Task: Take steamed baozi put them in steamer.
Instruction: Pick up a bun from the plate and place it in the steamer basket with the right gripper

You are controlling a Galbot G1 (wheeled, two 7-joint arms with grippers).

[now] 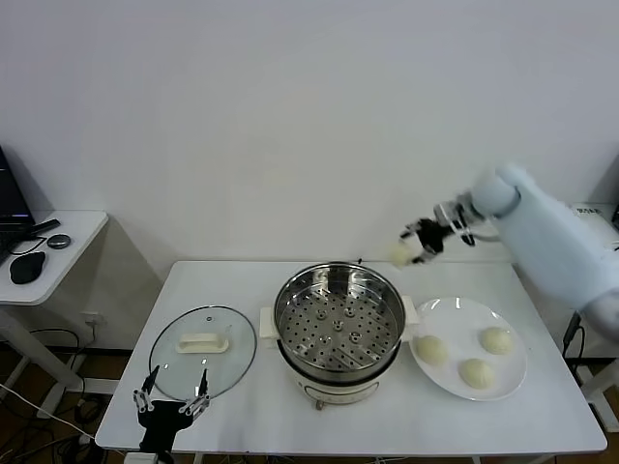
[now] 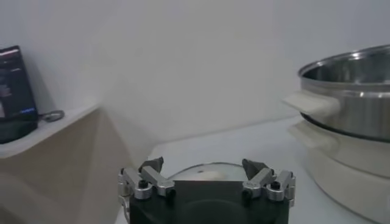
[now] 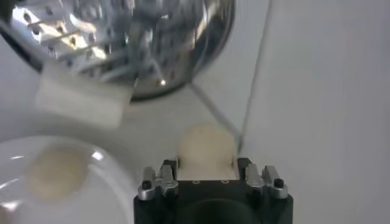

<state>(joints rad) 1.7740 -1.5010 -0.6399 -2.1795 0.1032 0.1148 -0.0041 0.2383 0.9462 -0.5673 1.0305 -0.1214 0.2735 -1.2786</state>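
The steamer point(image 1: 338, 329) stands mid-table, its perforated tray bare. Three baozi point(image 1: 431, 349) lie on the white plate point(image 1: 455, 312) to its right. My right gripper point(image 1: 414, 246) is part open around a fourth baozi point(image 1: 400, 254) and holds it in the air above the table's far edge, behind the steamer's right rim. In the right wrist view the held baozi point(image 3: 205, 148) sits between the fingers, with the steamer point(image 3: 140, 42) and one plate baozi point(image 3: 56, 172) below. My left gripper point(image 1: 174, 394) hangs open at the table's front left, near the glass lid.
The round glass lid point(image 1: 204, 352) with a white handle lies flat left of the steamer; it also shows in the left wrist view point(image 2: 207, 172). A side table point(image 1: 39, 253) with a mouse stands at far left. The wall is close behind the table.
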